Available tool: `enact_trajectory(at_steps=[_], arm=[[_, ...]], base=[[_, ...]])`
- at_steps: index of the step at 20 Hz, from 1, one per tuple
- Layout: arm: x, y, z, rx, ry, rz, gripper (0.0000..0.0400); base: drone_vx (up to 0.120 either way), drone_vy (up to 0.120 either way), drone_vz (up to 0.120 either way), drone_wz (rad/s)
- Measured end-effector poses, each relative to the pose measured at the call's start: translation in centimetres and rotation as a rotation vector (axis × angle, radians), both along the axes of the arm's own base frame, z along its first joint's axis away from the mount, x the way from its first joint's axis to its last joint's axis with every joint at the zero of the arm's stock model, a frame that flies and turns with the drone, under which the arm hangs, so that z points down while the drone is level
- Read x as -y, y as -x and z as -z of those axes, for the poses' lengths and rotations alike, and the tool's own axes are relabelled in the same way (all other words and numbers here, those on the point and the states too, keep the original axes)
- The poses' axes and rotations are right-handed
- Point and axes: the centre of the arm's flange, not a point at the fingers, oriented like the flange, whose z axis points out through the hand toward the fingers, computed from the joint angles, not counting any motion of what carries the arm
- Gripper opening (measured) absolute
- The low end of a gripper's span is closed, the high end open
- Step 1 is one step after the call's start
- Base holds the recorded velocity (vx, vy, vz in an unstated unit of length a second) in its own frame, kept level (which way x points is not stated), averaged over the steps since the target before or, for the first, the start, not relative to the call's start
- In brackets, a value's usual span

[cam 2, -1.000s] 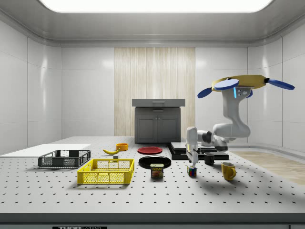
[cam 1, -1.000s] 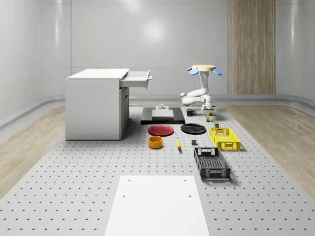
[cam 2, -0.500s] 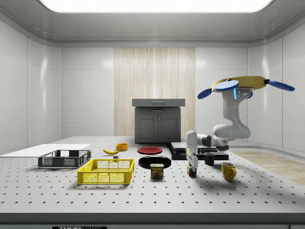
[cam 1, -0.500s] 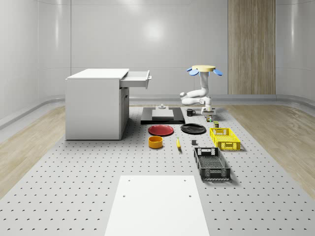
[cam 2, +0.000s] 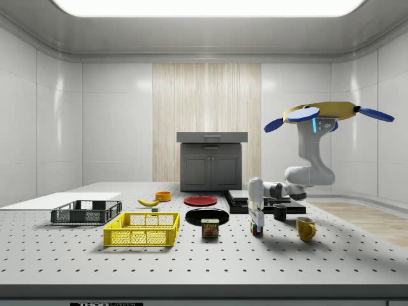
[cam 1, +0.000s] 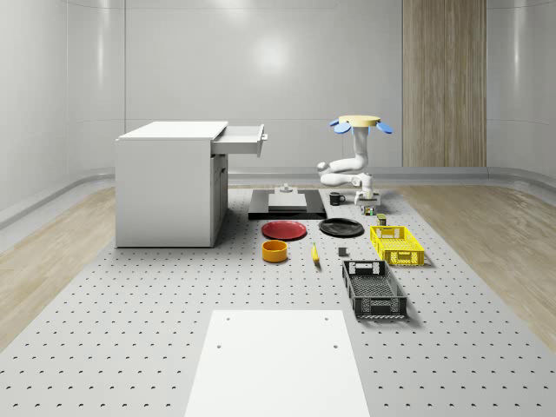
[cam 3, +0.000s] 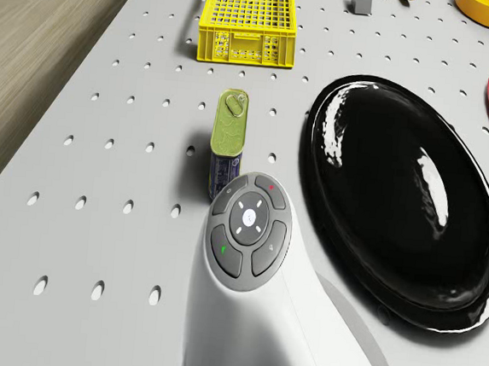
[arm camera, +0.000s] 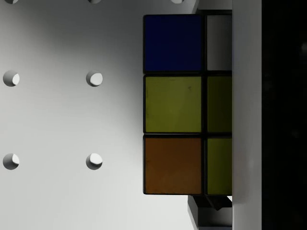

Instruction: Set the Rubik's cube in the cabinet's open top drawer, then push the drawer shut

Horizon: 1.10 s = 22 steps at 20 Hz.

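One small Rubik's cube (arm camera: 172, 103) with blue, olive-yellow and orange tiles sits right under the wrist camera. It rests on the perforated grey counter (arm camera: 57, 120) with a pale upright part of the pincer lying over one edge of it. In the side view the pincer (cam 2: 255, 220) has dropped over the last second from above the cube (cam 2: 256, 229) to its level. I judge the descent finished and the grasp the step in hand. Whether the pincer is wide or already closed on the cube cannot be told. Just beside the cube stands a small olive meat tin (cam 3: 227, 139), with a glossy black round plate (cam 3: 406, 197) next to it and a yellow mesh crate (cam 3: 246, 16) a little further on. The white seven-joint arm (cam 2: 309, 159) hangs from the drone, bends at the elbow and runs nearly level towards the side view's left. Its wrist (cam 3: 249, 226) is turned straight down. The yellow quadrotor drone (cam 2: 325, 111) with blue rotors hovers above the counter's far corner at the whole-scene view's right. Well apart, at the whole-scene view's left, stands the white cabinet (cam 1: 165, 187), its top drawer (cam 1: 243, 139) pulled open and waiting. The carry and the push are both still to do.
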Motion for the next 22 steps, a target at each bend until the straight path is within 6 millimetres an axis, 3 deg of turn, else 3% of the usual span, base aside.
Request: enact_trajectory(at_steps=[6,11,17,22], arm=[[0.0,-0.2,-0.1,0.000,0.000,0.000,0.0347],[0.0,-0.2,0.0,0.000,0.001,0.001,0.0333],[-0.1,-0.2,2.0,0.002,-0.007,-0.002,0.0316],[-0.1,-0.2,4.1,0.004,-0.014,0.016,0.0294]], base=[[0.000,0.000,0.000,0.000],[0.000,0.000,0.000,0.000],[0.000,0.000,0.000,0.000],[0.056,-0.072,0.120,0.000]])
